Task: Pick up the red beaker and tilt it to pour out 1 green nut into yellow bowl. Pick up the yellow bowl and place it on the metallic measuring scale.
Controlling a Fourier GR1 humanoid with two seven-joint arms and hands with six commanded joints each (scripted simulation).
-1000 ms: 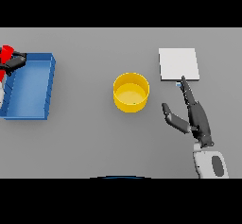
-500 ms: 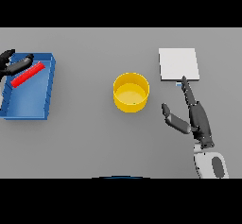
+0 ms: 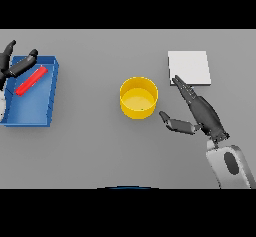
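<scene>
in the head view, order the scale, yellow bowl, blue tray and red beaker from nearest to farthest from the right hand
From the right hand:
1. Metallic scale, just beyond the fingertips, at the far right.
2. Yellow bowl, to the hand's left, mid-table.
3. Red beaker, lying in the tray at the far left.
4. Blue tray, far left; its near wall is too close to the beaker's distance to call firmly.

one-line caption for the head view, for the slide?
Red beaker lies in the blue tray by the open left hand; open right hand beside yellow bowl.
</scene>
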